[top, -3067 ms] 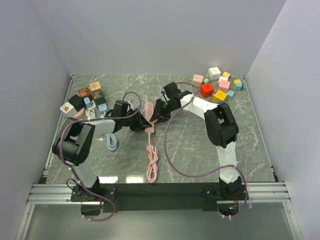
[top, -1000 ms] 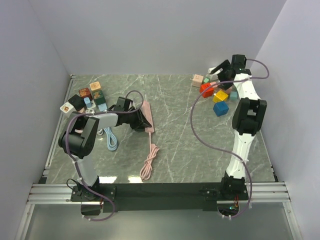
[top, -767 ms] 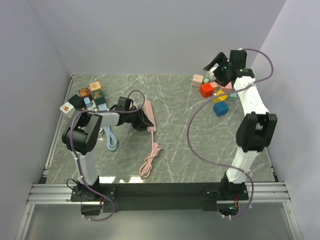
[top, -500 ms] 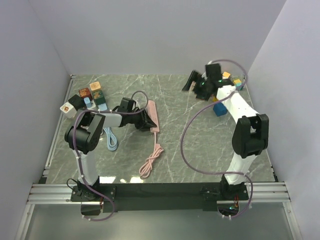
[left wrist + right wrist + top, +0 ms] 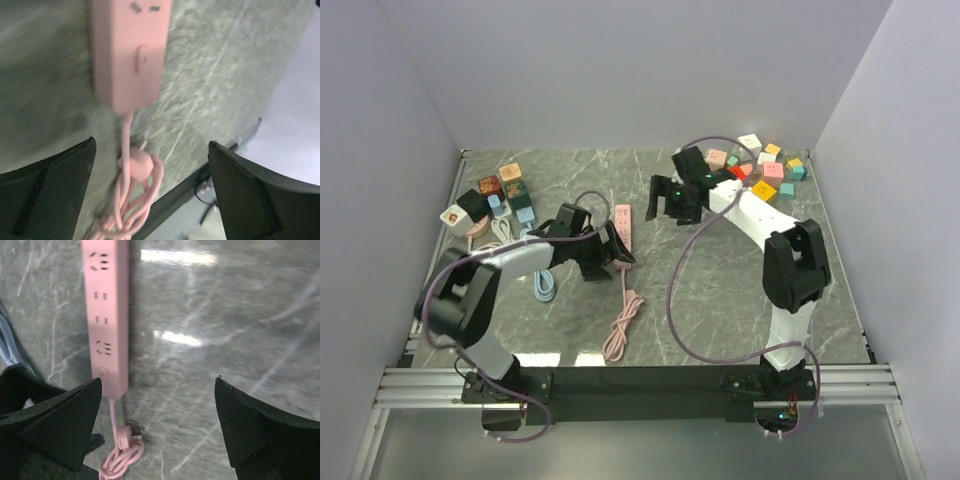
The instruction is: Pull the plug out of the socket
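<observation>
I log a coiled pink cord (image 5: 620, 330) by the near edge of the table (image 5: 720, 290), then my left gripper (image 5: 151, 145), jaws wide, empty. Smooth pink socket strip (image 5: 624, 225), a slim rectangle, lies mid-table, long axis near-to-far, cord end nearward. Beyond it, my right gripper (image 5: 159, 381) gapes empty.

We are seeing a pink power strip (image 5: 623, 224) and cord (image 5: 620, 328) on the grey-green marbled table (image 5: 720, 290), multicoloured cubes (image 5: 766, 170) at both far corners.
</observation>
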